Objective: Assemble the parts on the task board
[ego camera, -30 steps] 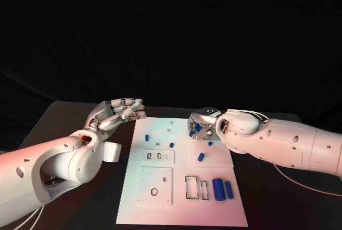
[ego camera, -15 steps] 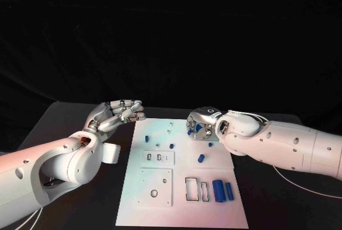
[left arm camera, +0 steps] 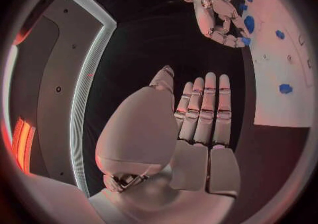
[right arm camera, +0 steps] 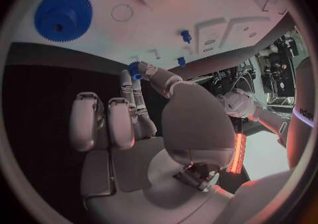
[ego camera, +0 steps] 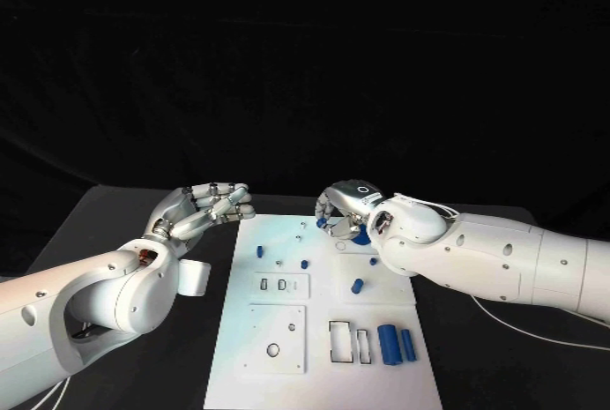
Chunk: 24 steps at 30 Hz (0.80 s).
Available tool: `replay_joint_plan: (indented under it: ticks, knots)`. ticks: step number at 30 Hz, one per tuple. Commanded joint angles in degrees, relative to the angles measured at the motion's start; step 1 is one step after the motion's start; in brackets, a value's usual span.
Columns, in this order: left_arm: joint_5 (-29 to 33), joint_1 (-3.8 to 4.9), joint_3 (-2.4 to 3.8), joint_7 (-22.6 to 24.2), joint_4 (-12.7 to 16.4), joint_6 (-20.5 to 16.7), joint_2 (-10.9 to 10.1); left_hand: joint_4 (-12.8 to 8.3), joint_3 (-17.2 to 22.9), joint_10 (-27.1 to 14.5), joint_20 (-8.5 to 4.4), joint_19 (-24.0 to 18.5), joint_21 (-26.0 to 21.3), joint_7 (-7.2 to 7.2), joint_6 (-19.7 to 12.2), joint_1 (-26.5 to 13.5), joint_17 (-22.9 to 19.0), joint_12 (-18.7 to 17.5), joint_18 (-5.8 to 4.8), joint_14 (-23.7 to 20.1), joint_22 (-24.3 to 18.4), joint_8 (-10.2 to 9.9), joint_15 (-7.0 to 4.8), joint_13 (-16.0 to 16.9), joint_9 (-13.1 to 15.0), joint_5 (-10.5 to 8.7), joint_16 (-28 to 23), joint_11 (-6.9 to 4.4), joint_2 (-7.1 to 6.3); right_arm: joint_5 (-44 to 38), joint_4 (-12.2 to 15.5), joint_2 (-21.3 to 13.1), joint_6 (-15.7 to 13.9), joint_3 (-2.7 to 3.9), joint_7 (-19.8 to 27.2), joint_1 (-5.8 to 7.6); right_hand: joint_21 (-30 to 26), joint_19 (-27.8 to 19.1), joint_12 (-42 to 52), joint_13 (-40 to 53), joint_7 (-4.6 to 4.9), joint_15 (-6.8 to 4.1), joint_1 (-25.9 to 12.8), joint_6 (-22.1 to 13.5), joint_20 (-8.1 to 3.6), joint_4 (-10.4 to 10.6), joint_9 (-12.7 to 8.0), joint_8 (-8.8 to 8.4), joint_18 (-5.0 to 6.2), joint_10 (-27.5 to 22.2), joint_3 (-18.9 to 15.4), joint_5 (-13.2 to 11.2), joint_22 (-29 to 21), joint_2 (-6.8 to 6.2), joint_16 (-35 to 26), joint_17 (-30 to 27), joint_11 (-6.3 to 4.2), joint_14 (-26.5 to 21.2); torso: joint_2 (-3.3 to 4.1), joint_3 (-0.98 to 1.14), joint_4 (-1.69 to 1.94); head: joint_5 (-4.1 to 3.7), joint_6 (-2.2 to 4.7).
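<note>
The right hand (ego camera: 345, 214) hovers over the board's (ego camera: 324, 357) far right part, fingers pinching a small blue part (right arm camera: 135, 70). The gear (right arm camera: 63, 14) lies just right of them. The left hand (ego camera: 204, 209) waits off the board's far left corner over the counter, fingers bent, side by side, empty.

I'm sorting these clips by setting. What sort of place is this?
Most likely a robotics lab test bench, not a home or factory line. A white task board with cut-out slots and small blue parts lies on a black table against a dark backdrop, with the left hand and right hand over it.
</note>
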Motion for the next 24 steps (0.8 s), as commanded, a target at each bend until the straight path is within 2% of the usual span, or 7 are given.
replay_joint_plan:
  ticks: [1,8,18,24]
  knots:
    - [0.1,0.14,0.06,0.2,0.1,1.1,0.1,0.0,-0.4,-0.1,0.36,-0.1,-0.3,0.12,-0.3,-0.3,0.0,-0.2,0.57,-0.3,-0.1,-0.3,-0.06,0.1,0.1,-0.34,-0.4,0.05,0.0,-1.3,-1.3,1.4,-2.9,0.05,-2.4,0.08,0.4,0.4,0.0,0.1,-0.02,-0.38,0.3,0.2,0.08,0.0,1.4,0.28,-1.17,0.4,0.5,0.0,0.1,-0.22,0.4,0.1,0.09,2.2,0.15,-0.03,0.08,0.1,0.12]
    - [0.2,0.27,0.06,0.1,0.3,1.2,0.3,0.0,-0.4,-0.2,0.38,-0.1,-0.3,0.13,-0.3,-0.3,0.1,-0.3,0.57,-0.3,-0.1,-0.3,-0.05,0.1,0.1,-0.34,-0.4,0.07,-0.01,-0.8,-4.2,4.7,-3.0,0.07,-2.2,0.11,0.4,0.4,-0.2,0.1,0.03,-0.36,0.2,0.0,0.06,0.3,1.6,0.21,-1.18,0.3,0.8,-0.2,0.1,-0.48,0.4,0.1,0.15,2.2,0.31,-0.09,0.22,0.32,0.56]
    - [0.2,0.47,0.06,0.1,0.3,1.3,0.4,0.0,-0.4,-0.2,0.38,-0.1,-0.3,0.13,-0.3,-0.3,0.1,-0.3,0.57,-0.3,-0.1,-0.3,-0.05,0.1,0.1,-0.34,-0.4,0.07,-0.01,-0.3,-7.0,7.2,-1.7,0.06,-1.9,-0.05,0.4,0.3,-0.4,0.1,0.11,-0.3,0.0,-0.3,0.08,0.5,1.7,0.1,-1.16,0.1,1.2,-0.2,0.1,-0.77,0.5,0.0,0.25,2.1,0.6,-0.29,0.71,0.08,0.4]
    - [0.2,0.62,0.06,0.1,0.4,1.3,0.4,0.0,-0.4,-0.2,0.38,-0.1,-0.3,0.13,-0.3,-0.3,0.1,-0.3,0.57,-0.3,-0.1,-0.3,-0.05,0.1,0.1,-0.34,-0.4,0.07,-0.01,0.4,-7.9,7.7,-0.7,0.06,-1.7,-0.15,0.4,0.3,-0.4,0.1,0.12,-0.27,-0.1,-0.4,0.09,0.7,1.8,0.09,-1.16,0.1,1.2,-0.2,0.1,-0.82,0.5,0.0,0.26,2.1,0.73,-0.22,0.66,0.23,0.37]
